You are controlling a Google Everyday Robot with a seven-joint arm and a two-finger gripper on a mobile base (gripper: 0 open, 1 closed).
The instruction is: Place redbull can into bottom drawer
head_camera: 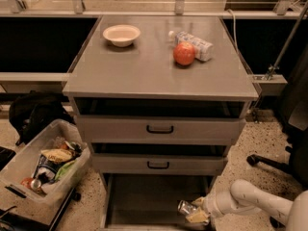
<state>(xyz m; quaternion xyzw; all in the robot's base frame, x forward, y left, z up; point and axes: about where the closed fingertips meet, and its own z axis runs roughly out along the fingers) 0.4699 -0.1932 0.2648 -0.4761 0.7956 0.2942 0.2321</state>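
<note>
**Position.** The small, slim, shiny silver metal redbull can (186,207) is held in the gripper (196,211) of the white robot arm. It hangs just above the right front corner of the wide, shallow grey bottom drawer (144,196), which stands pulled out. The can lies roughly sideways, with its free end pointing toward the middle of the bottom drawer.

**Gripper state.** The gripper appears closed narrowly on the can, with one pale finger above it and one below.

**Handling properties (judged).**
- Weight: light.
- Wall: thin metal, stiff along its length and easily dented by side pressure.
- Surface: smooth and slippery.
- Behaviour at rest: likely to roll if laid on its side.

**Hold.** Grip mid-body, across the diameter, with moderate force only. Release it low over the drawer floor, away from the right wall of the bottom drawer.

**Other items.** On the cabinet's top surface, well above the bottom drawer, are three things:
- a cream round bowl (121,34)
- a red-orange round fruit (184,54)
- a clear plastic bottle with a white label (197,44)

A translucent plastic bin (29,154) of mixed packaging stands left of the bottom drawer.
</note>
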